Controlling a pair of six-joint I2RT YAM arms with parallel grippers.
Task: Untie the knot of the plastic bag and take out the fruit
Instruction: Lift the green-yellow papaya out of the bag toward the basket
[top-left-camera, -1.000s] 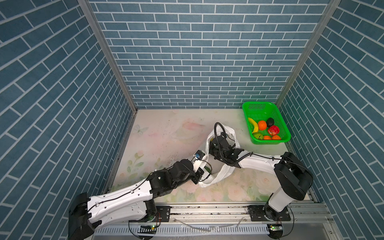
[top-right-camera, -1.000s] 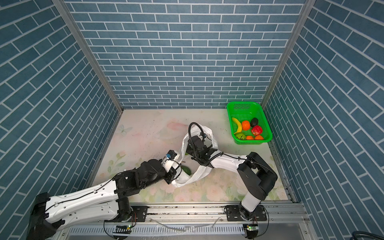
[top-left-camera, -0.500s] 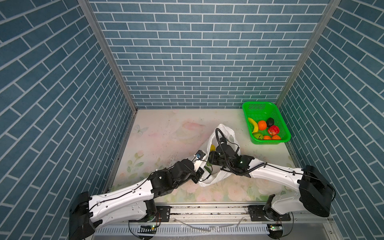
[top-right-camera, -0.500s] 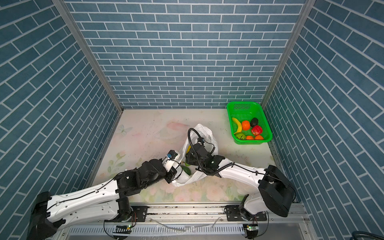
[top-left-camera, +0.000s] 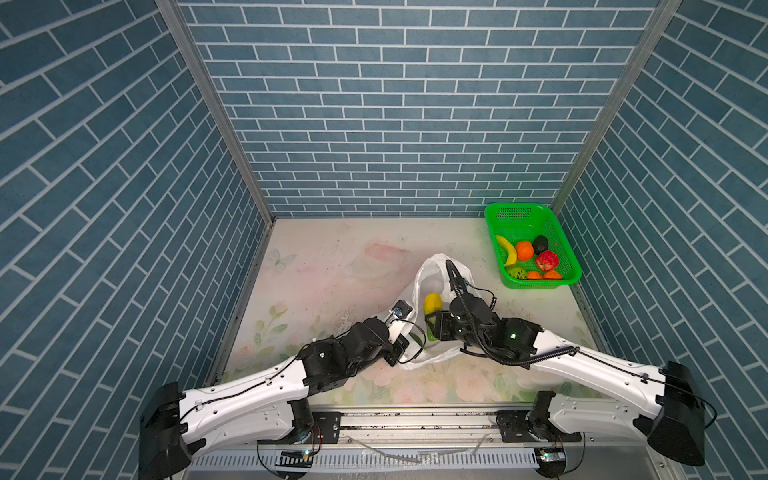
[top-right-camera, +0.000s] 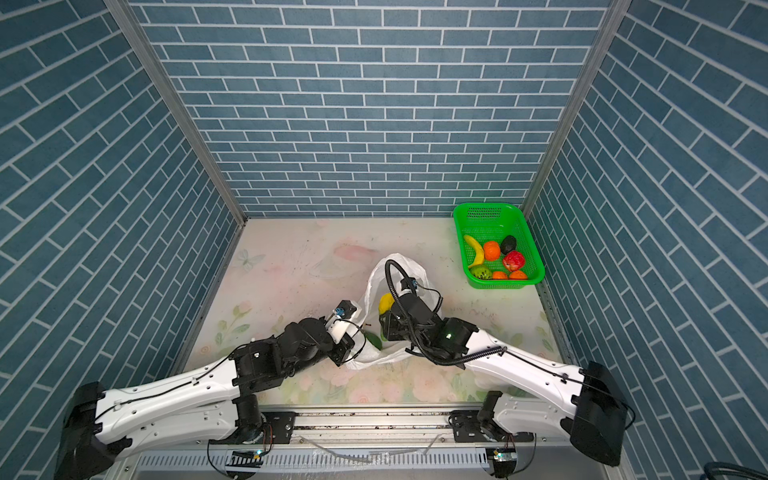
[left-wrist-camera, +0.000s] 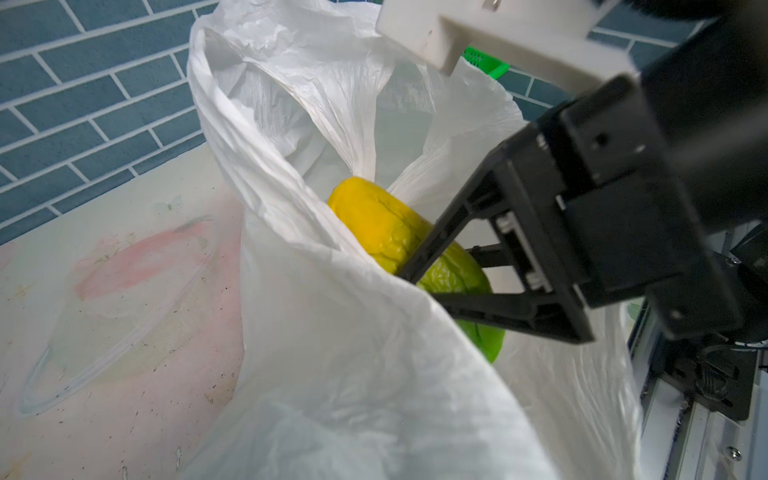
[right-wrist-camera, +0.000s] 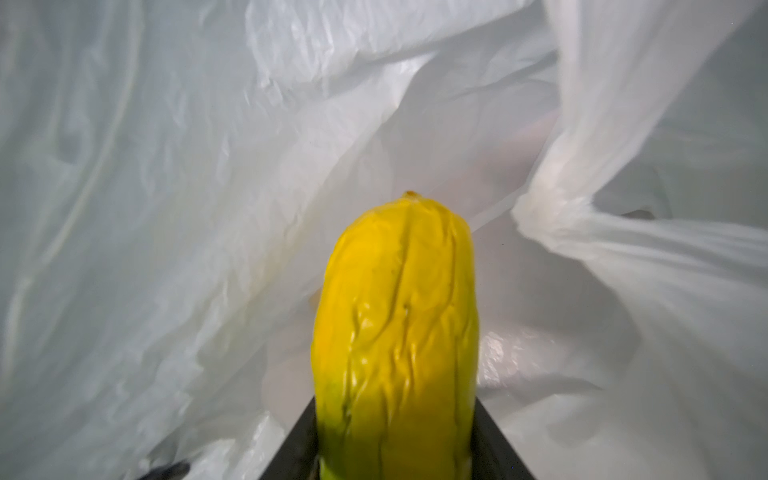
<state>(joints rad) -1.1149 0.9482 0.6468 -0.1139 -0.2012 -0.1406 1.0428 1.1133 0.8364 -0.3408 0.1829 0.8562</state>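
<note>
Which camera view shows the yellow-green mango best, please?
Right wrist view: the mango fills its centre, close and unobstructed. The left wrist view shows it partly behind the plastic bag; both top views show only a small yellow patch.
</note>
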